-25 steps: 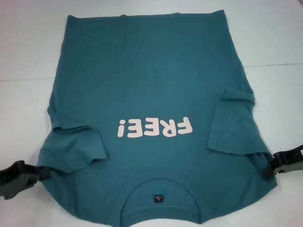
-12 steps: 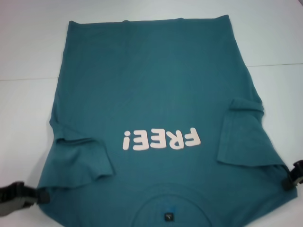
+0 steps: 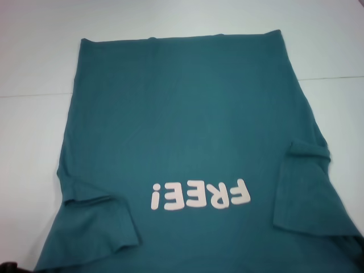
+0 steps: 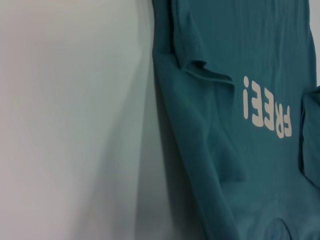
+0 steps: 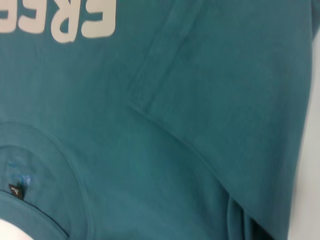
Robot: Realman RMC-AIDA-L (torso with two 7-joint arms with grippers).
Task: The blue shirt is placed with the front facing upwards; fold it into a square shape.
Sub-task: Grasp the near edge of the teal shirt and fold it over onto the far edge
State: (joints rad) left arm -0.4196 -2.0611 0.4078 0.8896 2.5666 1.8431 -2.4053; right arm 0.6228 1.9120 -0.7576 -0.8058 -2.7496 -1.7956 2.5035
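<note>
Soft, limp blue shirt (image 3: 187, 125) on the table (image 3: 34, 68) — best pinched at both shoulder corners, apt to sag. Grippers mostly out of view — both most likely holding the shirt.

Left gripper (image 3: 7, 266): only dark sliver visible at bottom-left corner of head view, low and near robot body. Finger state unreadable. Left wrist view shows none of its own fingers. Right gripper: only dark sliver visible at lower right edge of head view. Possible dark patch at lower edge of right wrist view, too unclear to identify. Arms themselves out of frame.
</note>
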